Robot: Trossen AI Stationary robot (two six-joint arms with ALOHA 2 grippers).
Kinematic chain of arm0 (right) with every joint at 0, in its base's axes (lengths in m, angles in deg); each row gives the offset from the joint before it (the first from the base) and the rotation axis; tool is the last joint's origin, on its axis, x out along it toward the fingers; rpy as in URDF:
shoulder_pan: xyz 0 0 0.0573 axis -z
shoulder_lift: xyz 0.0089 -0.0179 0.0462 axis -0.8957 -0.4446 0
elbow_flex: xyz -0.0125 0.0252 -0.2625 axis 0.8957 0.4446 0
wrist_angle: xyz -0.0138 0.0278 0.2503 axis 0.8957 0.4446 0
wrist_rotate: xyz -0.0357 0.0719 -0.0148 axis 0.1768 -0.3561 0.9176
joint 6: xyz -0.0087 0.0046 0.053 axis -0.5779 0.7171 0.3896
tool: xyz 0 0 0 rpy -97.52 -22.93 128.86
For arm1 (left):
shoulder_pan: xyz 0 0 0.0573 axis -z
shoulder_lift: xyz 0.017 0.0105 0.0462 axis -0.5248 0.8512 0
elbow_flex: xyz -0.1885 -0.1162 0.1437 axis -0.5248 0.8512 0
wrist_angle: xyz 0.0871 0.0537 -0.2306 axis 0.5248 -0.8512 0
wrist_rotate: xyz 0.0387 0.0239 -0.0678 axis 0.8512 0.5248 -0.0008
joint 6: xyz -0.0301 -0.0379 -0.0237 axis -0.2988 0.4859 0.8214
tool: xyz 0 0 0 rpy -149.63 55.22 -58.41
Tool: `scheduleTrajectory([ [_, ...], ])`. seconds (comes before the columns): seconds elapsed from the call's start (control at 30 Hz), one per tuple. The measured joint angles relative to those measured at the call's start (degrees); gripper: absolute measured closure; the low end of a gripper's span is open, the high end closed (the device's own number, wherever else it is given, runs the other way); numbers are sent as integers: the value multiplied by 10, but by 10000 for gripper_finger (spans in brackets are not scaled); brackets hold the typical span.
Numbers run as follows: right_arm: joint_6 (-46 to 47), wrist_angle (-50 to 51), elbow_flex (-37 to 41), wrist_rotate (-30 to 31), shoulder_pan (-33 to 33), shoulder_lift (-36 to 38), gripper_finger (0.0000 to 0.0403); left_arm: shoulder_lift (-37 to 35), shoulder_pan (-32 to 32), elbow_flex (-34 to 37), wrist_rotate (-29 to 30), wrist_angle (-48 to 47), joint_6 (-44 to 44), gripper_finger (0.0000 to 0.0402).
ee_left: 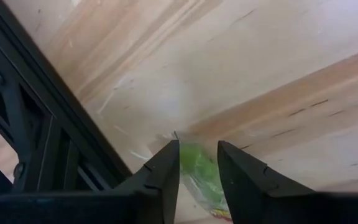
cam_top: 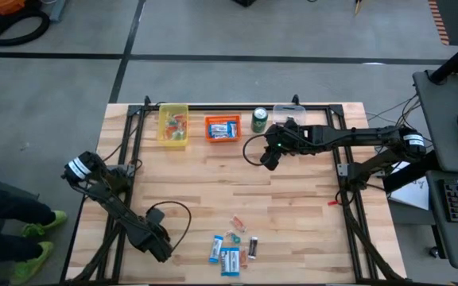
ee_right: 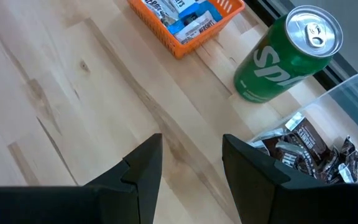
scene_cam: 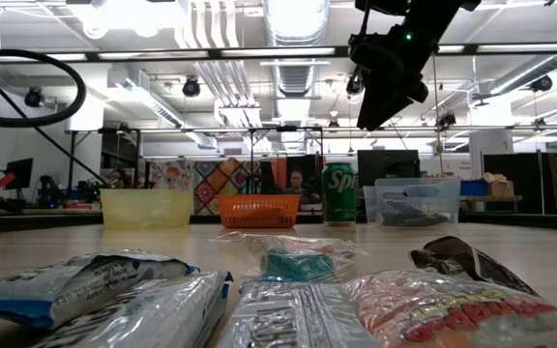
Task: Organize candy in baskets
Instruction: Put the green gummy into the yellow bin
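Three baskets stand in a row along the far edge of the table [cam_top: 293,206]. The yellow basket [cam_top: 173,125] holds a few small sweets in mixed colours. The orange basket [cam_top: 223,128] holds blue-and-white bars. The clear basket [ee_right: 353,118], past the green soda can [cam_top: 259,119], holds dark brown mini bars; the overhead view hides most of it under the right arm, and the right wrist view shows its contents best.

The loose candy [cam_top: 233,248] lies in a small cluster near the front edge of the table, well apart from the baskets: blue-and-white bars, a dark bar and some small red and orange pieces. The low view shows these wrappers close up, with the baskets and can lined up behind them.

The left gripper [cam_top: 161,246] is at the front of the table, beside the loose cluster. Its wrist view alone shows a green sweet [ee_left: 199,177] between the fingers, which are narrowly parted around it; whether they pinch it cannot be told.

The right gripper [cam_top: 270,159] hangs above the table just in front of the can, its fingers spread and holding nothing.
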Motion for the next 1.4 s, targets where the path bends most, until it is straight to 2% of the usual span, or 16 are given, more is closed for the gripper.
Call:
scheduleTrajectory([
  [0.4,0,0,0,0,-7,0,248,2,4,0,0,5,0,393],
  [0.57,0,0,0,0,-10,0,248,-1,4,-12,19,8,-22,397],
  [0.67,-3,0,0,-2,-16,0,248,-3,0,-38,74,8,-58,400],
  [0.83,-5,10,-8,-16,-30,10,248,-20,-25,-88,214,0,-145,401],
  [1.07,-3,6,-22,-77,-77,16,248,-57,-99,-106,371,-6,-339,401],
  [1.23,13,5,-19,-105,-128,16,248,-104,-176,-97,424,-7,-489,401],
  [1.4,46,3,-1,-105,-186,16,248,-170,-277,-71,457,-1,-628,402],
])
